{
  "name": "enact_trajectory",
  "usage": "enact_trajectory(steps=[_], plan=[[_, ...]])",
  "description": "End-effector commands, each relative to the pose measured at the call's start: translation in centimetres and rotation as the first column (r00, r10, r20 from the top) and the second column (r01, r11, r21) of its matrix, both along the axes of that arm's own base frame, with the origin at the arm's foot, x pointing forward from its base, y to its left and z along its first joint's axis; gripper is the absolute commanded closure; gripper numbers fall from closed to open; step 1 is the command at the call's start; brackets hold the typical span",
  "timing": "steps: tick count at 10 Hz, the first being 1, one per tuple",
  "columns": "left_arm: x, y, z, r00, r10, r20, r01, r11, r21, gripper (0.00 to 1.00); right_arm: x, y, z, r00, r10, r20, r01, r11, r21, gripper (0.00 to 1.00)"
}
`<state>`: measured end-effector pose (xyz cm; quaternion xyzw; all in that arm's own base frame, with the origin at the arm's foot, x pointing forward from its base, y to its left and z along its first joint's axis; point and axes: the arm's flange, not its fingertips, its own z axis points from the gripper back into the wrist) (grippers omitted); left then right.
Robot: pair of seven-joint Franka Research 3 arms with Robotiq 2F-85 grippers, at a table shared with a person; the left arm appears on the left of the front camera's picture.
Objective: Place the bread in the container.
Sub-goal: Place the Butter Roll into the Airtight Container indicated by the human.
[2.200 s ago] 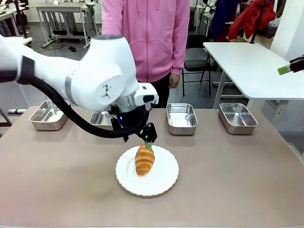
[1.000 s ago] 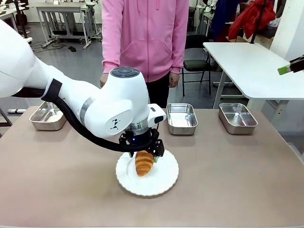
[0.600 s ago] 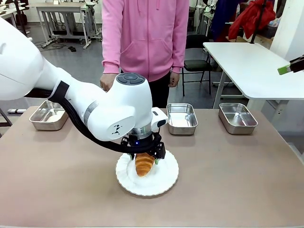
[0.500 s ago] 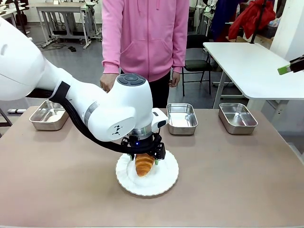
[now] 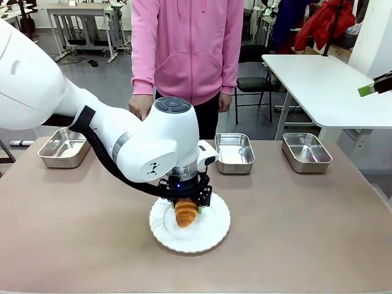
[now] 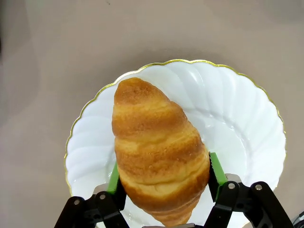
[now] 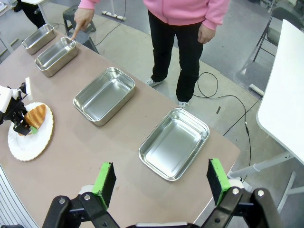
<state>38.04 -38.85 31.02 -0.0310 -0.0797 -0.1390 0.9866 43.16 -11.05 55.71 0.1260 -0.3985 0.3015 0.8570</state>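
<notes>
Left gripper (image 6: 164, 173): wide a sec ago, now pinching bread (image 6: 154, 142) at both flanks w/ green pads (image 6: 217, 171). Lying on white plate (image 6: 247, 133), mid-table, bare tabletop (image 5: 294, 233) all round. Container (image 7: 56, 53) at plate's 11 o'clock, under person's pointing hand (image 7: 83, 16). Left arm (image 5: 141, 144) reaching in from 9, wrist straight down. Right gripper (image 7: 160, 180): wide open, empty.

The bread (image 6: 159, 152) is golden-brown, banded with darker brown ridges. The plate (image 6: 247, 123) is white and fluted, with a thin gold rim. The table (image 5: 306, 233) is dull taupe. The left gripper (image 6: 165, 176) and right gripper (image 7: 160, 182) are black with green pads (image 6: 216, 171), which sit at the bread's 4 and 8 o'clock. The arm (image 5: 147, 147) is white. The pans (image 7: 104, 95) are silvery steel. At the table's 12 o'clock, the person wears a pink hoodie (image 5: 187, 43) and black trousers (image 7: 175, 52).
</notes>
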Motion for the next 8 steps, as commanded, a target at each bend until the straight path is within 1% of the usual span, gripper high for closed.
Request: enact_trajectory(steps=[1, 2, 3, 4, 8], plan=[[0.2, -0.8, -0.5, 0.999, 0.034, 0.022, -0.034, 0.999, 0.033, 0.25, 0.1, 0.0, 0.0, 1.000, 0.007, 0.010, -0.007, 1.000, 0.019, 0.00], [0.4, -1.0, -0.6, 0.999, 0.025, 0.030, -0.026, 0.999, 0.039, 0.58, 0.1, 0.0, 0.0, 1.000, 0.007, 0.010, -0.007, 1.000, 0.019, 0.00], [0.3, -0.9, -1.1, 0.999, -0.017, -0.048, 0.019, 0.999, 0.027, 0.58, 0.1, 0.0, 0.0, 1.000, 0.007, 0.010, -0.007, 1.000, 0.019, 0.00], [0.0, 0.0, -0.1, 1.000, 0.004, 0.001, -0.004, 1.000, 0.007, 0.58, 0.1, 0.0, 0.0, 1.000, 0.007, 0.010, -0.007, 1.000, 0.019, 0.00], [0.0, 0.0, -0.1, 1.000, 0.004, 0.001, -0.004, 1.000, 0.007, 0.58, 0.1, 0.0, 0.0, 1.000, 0.007, 0.010, -0.007, 1.000, 0.019, 0.00]])
